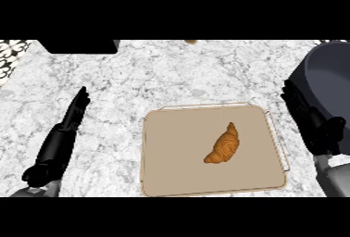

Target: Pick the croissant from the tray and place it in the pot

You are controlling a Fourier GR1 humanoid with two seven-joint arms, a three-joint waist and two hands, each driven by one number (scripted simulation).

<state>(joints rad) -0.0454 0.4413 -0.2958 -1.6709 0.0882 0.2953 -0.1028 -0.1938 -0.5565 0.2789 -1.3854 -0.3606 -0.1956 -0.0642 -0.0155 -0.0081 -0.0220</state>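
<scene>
Croissant (224,145) lies untouched on tray (164,152); both hands flat, released. Pick pending: right hand (309,118) must reach left, then pot (328,76).

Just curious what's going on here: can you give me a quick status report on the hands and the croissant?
Both hands open: left hand, right hand. Croissant on tray, untouched. Pot at right. Nothing blocking.

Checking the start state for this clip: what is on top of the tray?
Only the croissant lies on the tray, right of its middle, untouched by either hand. The tray surface directly under it is covered.
</scene>
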